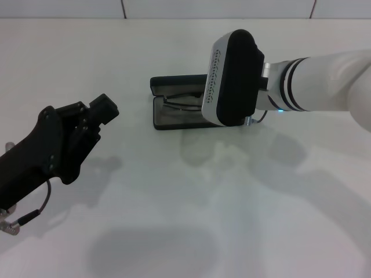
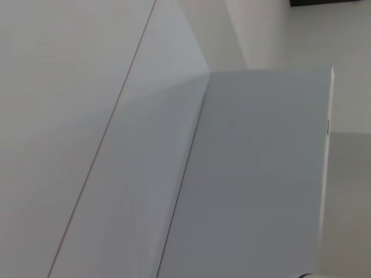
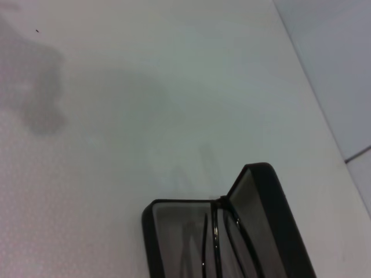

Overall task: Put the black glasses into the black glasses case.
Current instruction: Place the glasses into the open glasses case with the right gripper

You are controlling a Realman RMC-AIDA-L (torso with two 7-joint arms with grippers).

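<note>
The left gripper (image 1: 104,110) is seen well to the left of the black glasses case (image 1: 174,110), raised over the white surface (image 1: 191,202); whether its fingers are spread or closed cannot be told. The black glasses case lies open on the surface, its lid tilted up behind the grey-lined base. The black glasses (image 3: 223,243) are seen folded inside the base. The right gripper (image 1: 232,78) is held directly over the right end of the case, partly hiding it; the state of its fingers cannot be told.
</note>
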